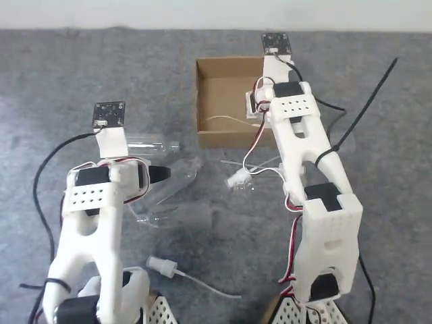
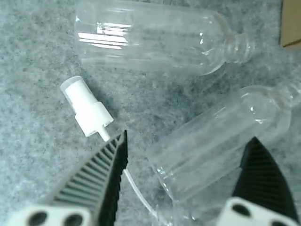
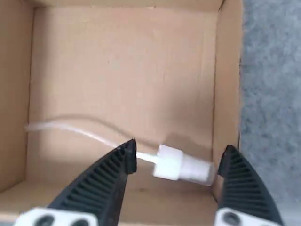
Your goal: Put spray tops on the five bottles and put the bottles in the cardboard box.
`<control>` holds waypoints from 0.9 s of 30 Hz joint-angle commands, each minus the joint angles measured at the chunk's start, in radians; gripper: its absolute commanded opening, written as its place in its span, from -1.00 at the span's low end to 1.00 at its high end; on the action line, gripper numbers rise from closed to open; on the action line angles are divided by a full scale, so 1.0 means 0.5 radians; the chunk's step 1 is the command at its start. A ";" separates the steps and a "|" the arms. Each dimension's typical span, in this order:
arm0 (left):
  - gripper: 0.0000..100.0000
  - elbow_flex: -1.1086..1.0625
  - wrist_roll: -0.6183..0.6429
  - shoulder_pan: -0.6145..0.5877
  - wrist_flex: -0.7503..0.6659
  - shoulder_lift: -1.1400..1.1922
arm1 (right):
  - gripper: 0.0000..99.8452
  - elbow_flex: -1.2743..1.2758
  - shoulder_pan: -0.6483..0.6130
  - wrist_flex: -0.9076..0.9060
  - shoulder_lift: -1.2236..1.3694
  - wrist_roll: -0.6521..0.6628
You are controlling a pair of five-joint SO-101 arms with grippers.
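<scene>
While I saw the right arm (image 1: 297, 128) over the box (image 1: 201, 101) at upper centre in the high view, the left wrist view had the left gripper (image 2: 188, 136) open astride a diagonal bottle (image 2: 211, 141). In the right wrist view the right gripper (image 3: 181, 145) gaped above a top (image 3: 181, 165) that lay crosswise between its jaws, inside the box.
</scene>
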State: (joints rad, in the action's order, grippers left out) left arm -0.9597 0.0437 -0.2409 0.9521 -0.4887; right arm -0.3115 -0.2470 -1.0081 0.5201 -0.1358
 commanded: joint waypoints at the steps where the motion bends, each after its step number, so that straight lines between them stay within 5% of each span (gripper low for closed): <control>1: -0.29 0.017 0.012 -0.015 -0.040 -0.058 | -0.44 -0.071 -0.029 0.167 0.060 -0.058; 11: -0.29 0.017 0.006 -0.015 -0.037 -0.058 | -0.56 -0.166 -0.017 0.311 0.483 -0.055; 17: -0.29 0.017 0.006 -0.015 -0.034 -0.058 | -0.95 -0.635 -0.005 0.023 0.756 -0.055; 27: -0.29 0.017 0.006 -0.015 -0.034 -0.055 | -0.99 -1.206 -0.014 -0.462 0.842 -0.043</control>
State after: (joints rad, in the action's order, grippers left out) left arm -0.9597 0.0437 -0.2409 0.9521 -0.4887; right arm -0.7871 -0.2501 -1.1538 0.9605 -0.1542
